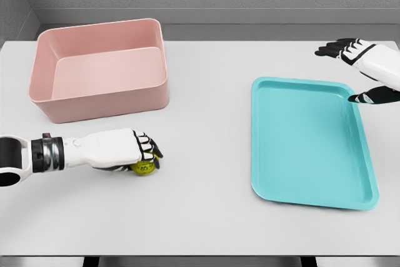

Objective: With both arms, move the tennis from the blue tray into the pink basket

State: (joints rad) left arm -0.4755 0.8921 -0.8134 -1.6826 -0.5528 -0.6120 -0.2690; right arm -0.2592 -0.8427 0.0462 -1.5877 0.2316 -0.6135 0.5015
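A yellow-green tennis ball (144,167) lies on the white table, left of centre, under my left hand (142,152). The left hand's fingers curl over the ball and grasp it. The pink basket (100,101) stands behind the hand at the back left, with nothing showing inside. The blue tray (309,142) lies flat on the right side with nothing on it. My right hand (359,70) hovers at the tray's far right corner with fingers spread, holding nothing.
The white table (206,217) ends at a front edge near the bottom of the view. A grey wall runs behind the table.
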